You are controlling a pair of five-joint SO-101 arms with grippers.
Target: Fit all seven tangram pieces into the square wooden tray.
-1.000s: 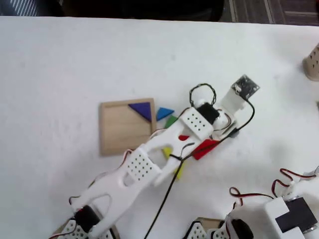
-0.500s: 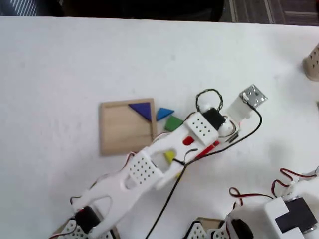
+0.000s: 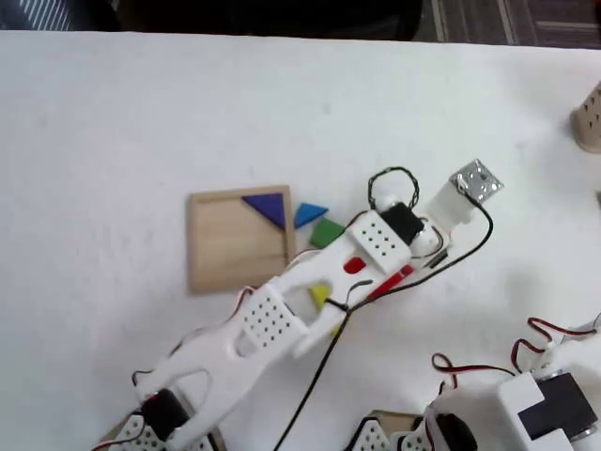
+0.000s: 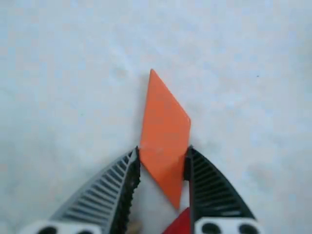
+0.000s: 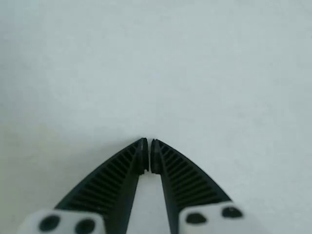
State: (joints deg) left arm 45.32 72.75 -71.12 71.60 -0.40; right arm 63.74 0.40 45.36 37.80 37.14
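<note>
Orange piece [image 4: 165,122], pinched in left gripper [image 4: 162,150]

Table [image 3: 141,113]: white, lightly textured top | right edge: tan perforated object [image 3: 589,117], cut by frame | beyond far edge: dark floor [image 3: 526,19]

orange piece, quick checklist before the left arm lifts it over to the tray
1. Grip: orange piece sits between the left gripper fingers, both touching its edges: ok.
2. Neighbours: not ok, a red piece lies right by one finger.
3. Room in the wooden tray: ok, mostly bare, with a dark blue triangle in one corner.
4. Path to the tray: cannot tell; the green square and light blue triangle lie beside its edge.
5. Other arm: right gripper is shut over the table, no pieces near it: ok.
</note>
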